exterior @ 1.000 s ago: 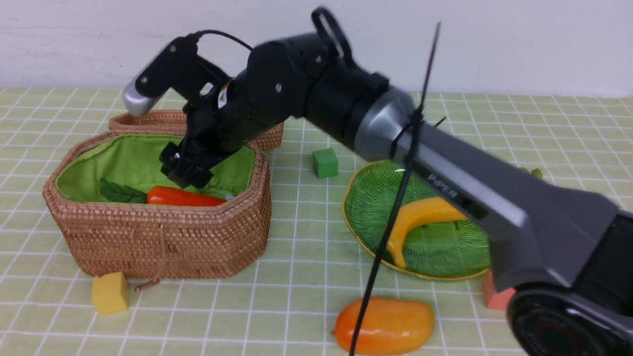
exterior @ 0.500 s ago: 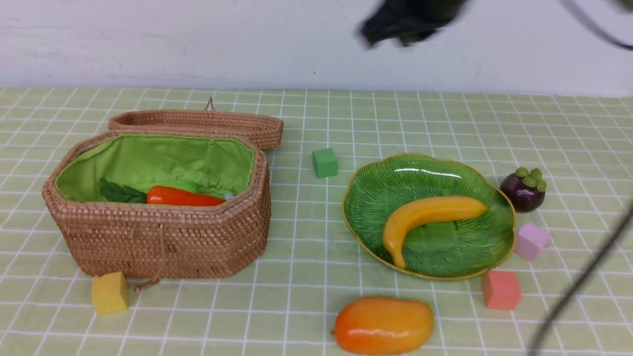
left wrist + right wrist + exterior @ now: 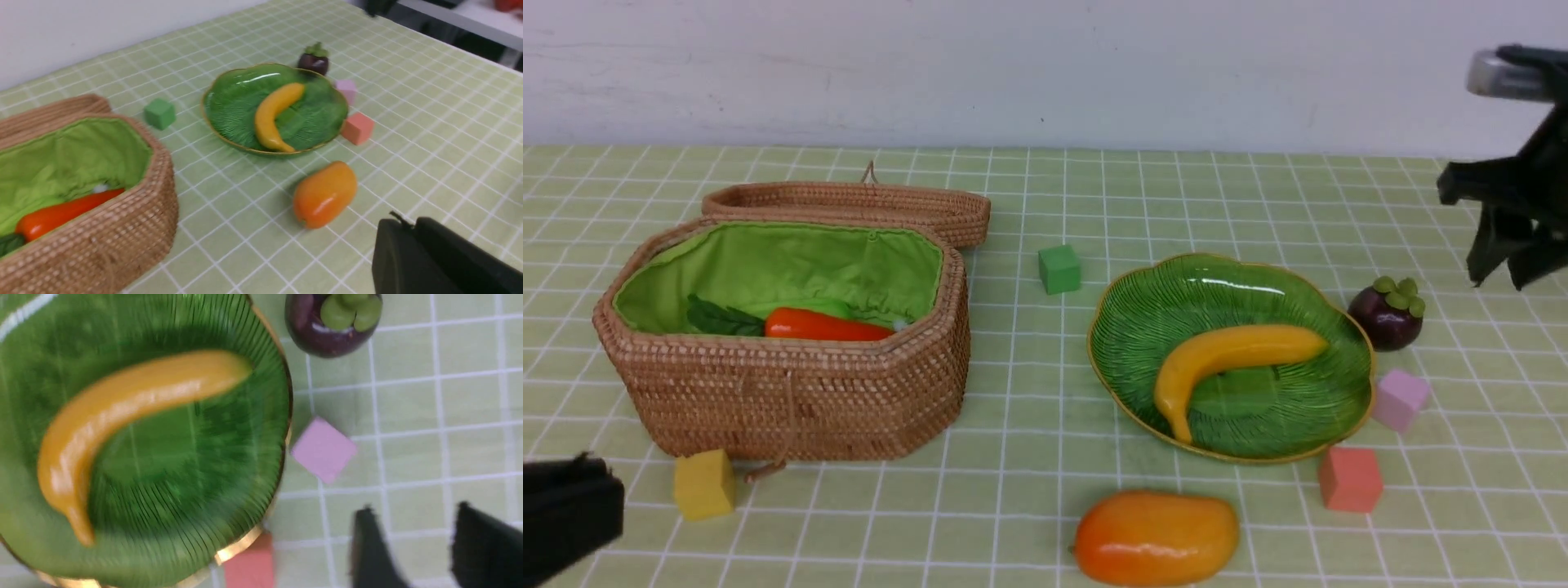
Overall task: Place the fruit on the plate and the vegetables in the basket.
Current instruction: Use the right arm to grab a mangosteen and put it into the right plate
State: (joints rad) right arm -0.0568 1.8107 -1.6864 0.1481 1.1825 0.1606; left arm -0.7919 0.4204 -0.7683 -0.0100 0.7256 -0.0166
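Note:
The banana (image 3: pixel 1225 355) lies on the green plate (image 3: pixel 1143 327). The mango (image 3: pixel 1156 536) lies on the cloth in front of the plate. The mangosteen (image 3: pixel 1387 314) stands just right of the plate. The carrot (image 3: pixel 825 327) lies inside the open basket (image 3: pixel 784 392); the gourd and eggplant do not show. My right gripper (image 3: pixel 1500 282) hangs open and empty above and right of the mangosteen; its wrist view shows spread jaws (image 3: pixel 414 510), the mangosteen (image 3: pixel 327 322) and the banana (image 3: pixel 135 396). My left gripper (image 3: pixel 568 506) is low at the front left, shut and empty (image 3: pixel 402 222), left of the yellow cube.
The basket's lid (image 3: pixel 849 204) lies open behind it. Foam cubes sit around: green (image 3: pixel 1059 269) between basket and plate, pink (image 3: pixel 1399 398) and red (image 3: pixel 1350 478) by the plate's right side, yellow (image 3: pixel 704 483) at the basket's front left corner.
My right arm has left the basket, swung up and across, and now hangs at the far right. My left gripper has come into view at the front left.

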